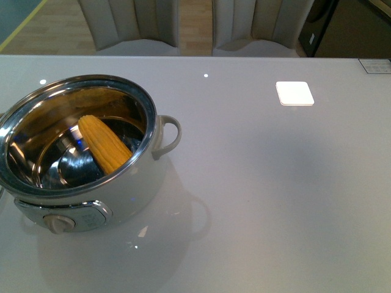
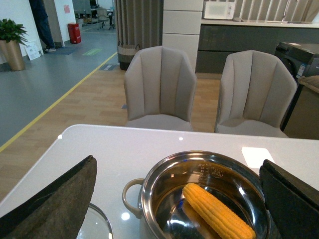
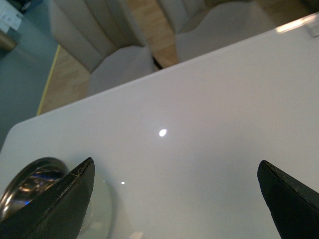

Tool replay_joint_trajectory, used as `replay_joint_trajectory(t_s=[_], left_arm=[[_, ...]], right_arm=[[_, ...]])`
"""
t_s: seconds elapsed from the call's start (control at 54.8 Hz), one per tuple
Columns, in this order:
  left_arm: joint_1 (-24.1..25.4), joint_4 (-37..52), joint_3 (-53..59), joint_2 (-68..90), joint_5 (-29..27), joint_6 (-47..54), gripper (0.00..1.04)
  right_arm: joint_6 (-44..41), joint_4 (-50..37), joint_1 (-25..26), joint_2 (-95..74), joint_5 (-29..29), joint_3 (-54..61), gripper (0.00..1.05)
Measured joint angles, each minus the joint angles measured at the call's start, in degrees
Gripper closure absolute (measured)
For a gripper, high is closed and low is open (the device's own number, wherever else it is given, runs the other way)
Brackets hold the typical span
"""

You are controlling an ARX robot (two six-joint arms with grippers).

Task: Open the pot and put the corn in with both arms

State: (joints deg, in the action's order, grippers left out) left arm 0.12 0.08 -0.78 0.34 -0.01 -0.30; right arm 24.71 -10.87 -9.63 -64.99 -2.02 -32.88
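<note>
The white pot [image 1: 142, 186] stands uncovered at the table's left, its steel rim and loop handle [image 1: 169, 135] showing. The yellow corn [image 1: 105, 143] lies inside it, leaning on the near wall with its tapered end down toward the bottom. Neither arm appears in the front view. In the left wrist view my left gripper [image 2: 178, 162] is held open, level, short of the pot [image 2: 149, 186], its fingers wide on either side of the corn [image 2: 217, 211]. My right gripper [image 3: 175, 163] is open over bare table, with the pot's rim [image 3: 25, 174] beside one finger.
A rounded glass lid edge [image 2: 97, 224] lies on the table beside the pot. A white square reflection of a light shows at the back right. Two beige chairs [image 1: 134, 24] [image 1: 259, 24] stand behind the table's far edge. A label [image 1: 374, 65] marks the far right corner.
</note>
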Motion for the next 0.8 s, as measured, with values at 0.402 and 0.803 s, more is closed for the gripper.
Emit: replay_joint_trajectory(t_s=[0.402,0.803], left_arm=[[0.0,0.0,0.0,0.0,0.0,0.0,0.07],[0.0,0.0,0.0,0.0,0.0,0.0,0.07]], right_arm=[[-17.8,-23.5,2.7,10.5,-4.3,16.2,0.32],[-24.4,-22.7,9.4,25.3,2.0,27.2,1.03]])
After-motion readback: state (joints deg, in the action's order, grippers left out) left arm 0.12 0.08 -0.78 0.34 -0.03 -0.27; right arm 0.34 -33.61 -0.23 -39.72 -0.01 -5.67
